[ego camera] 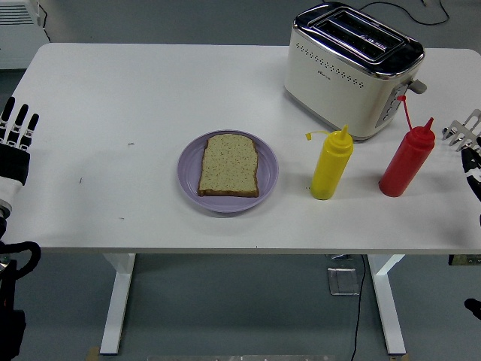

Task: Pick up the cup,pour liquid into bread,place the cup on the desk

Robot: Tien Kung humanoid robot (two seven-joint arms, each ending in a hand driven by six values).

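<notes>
Both hands — left hand [16, 135], right hand [466, 139] — fingers spread, empty; toaster [352, 68] print unreadable.

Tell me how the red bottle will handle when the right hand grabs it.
The red bottle stands tall and narrow, so a sideways nudge would probably tip it. Its smooth plastic may slip. Its thin nozzle is open, cap dangling, so a firm squeeze could squirt sauce.

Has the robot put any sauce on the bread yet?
Not yet, nothing looks done. The bread lies bare on the purple plate. The yellow bottle and the red bottle both stand on the table, untouched. The left hand is open at the left edge and the right hand open near the red bottle. Picking up, pouring and setting down are all left.
</notes>
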